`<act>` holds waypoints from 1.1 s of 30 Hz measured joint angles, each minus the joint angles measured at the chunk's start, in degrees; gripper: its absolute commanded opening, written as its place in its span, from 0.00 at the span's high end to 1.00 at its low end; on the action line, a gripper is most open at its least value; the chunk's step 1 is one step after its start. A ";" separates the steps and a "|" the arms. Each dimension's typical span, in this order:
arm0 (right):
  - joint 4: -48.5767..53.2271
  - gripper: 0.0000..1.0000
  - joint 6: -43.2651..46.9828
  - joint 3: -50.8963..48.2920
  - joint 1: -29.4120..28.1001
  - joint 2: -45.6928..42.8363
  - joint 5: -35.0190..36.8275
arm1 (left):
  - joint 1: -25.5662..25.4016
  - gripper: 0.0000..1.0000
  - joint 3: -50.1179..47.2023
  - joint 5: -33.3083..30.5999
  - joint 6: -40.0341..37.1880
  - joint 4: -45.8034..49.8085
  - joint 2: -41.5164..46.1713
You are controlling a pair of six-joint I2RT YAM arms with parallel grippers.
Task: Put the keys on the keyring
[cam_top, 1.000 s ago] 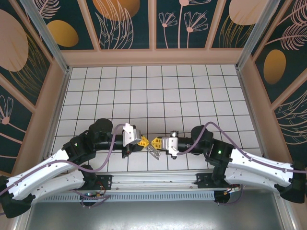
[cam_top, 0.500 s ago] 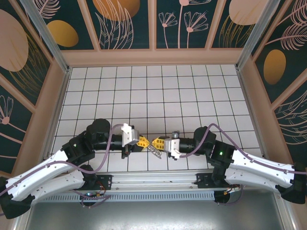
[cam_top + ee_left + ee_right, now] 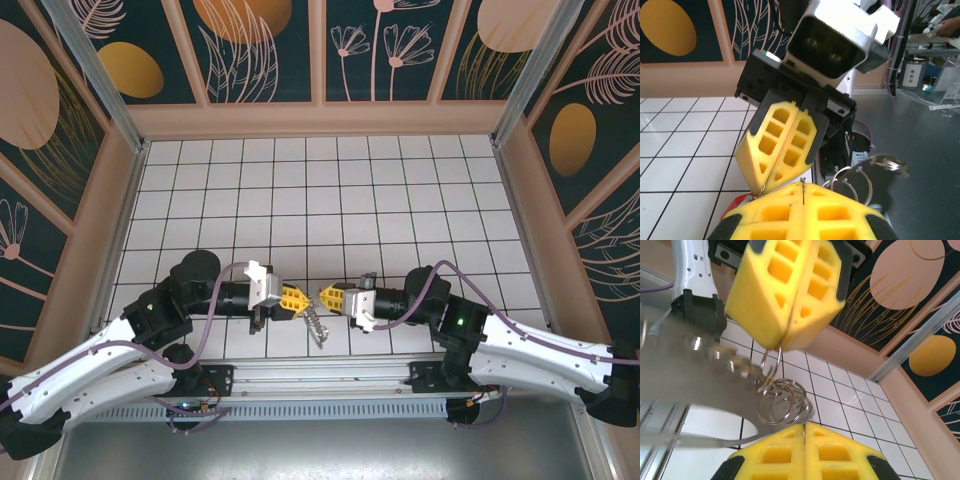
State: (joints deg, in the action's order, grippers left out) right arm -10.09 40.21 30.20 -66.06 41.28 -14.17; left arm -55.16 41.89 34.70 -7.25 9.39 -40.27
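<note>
Opposite the left gripper [image 3: 297,299], tip to tip, sits the right gripper [image 3: 326,295]; both clamped closed. Left gripper pinches the keyring [image 3: 781,401], which dangles just below it. Right gripper's hold unclear. Red key [image 3: 736,204] just beside left gripper.

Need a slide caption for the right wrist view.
Shut left tool pinches the keyring by one loop; its rings hang between it and the shut right tool.

place: robot lab cell | cues: patterned panels [image 3: 250,50], gridded tabletop [image 3: 320,190], labelled bottle [image 3: 913,72]
</note>
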 measured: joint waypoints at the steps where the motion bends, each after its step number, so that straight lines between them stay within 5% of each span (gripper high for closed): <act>1: 0.02 1.00 0.00 -0.11 0.00 0.00 0.31 | 0.00 1.00 0.00 0.04 0.00 -0.09 0.00; 16: -0.15 1.00 -1.14 -0.66 -0.50 -3.21 0.87 | 0.00 1.00 0.00 -0.17 -0.02 -0.20 -0.11; 33: -0.94 1.00 -20.87 -0.70 -1.33 -3.89 1.11 | 0.02 1.00 -0.22 -3.28 -0.28 -0.24 -0.44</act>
State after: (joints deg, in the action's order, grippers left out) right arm -11.03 19.33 29.50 -67.40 37.39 -13.06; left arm -55.13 41.67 31.42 -7.53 9.15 -40.71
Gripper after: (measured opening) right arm 0.046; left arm 0.063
